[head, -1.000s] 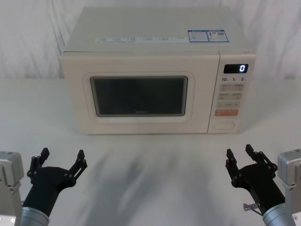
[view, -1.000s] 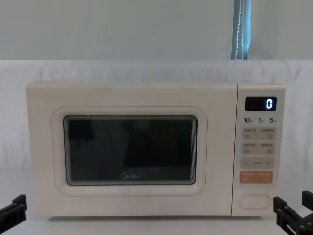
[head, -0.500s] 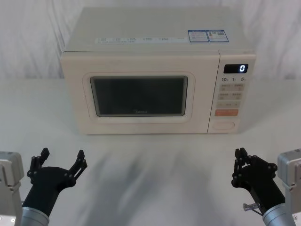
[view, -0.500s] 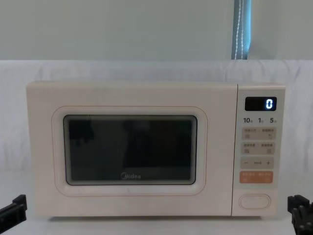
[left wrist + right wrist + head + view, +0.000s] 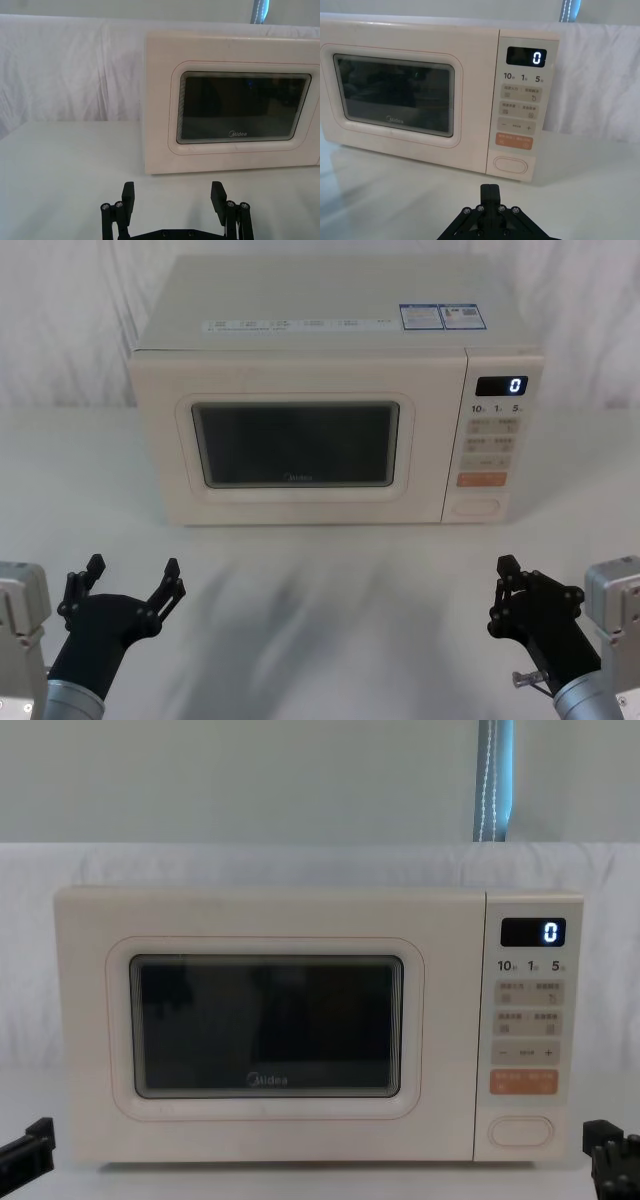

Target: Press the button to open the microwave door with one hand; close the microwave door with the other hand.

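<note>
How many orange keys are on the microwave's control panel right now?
1. The orange key sits low on the control panel, directly above the wide cream button and below the rows of small cream keys. None looks hidden.

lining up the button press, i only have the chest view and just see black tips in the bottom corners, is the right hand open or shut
observer: Shut; the right wrist view shows the right hand closed to a single tip.
operator: how near the button
observer: Well short: the head view has it over the table, before and slightly right of the button, touching nothing.
operator: and the left
observer: The left hand is open, parked near the front, off the microwave door's left edge.
</note>
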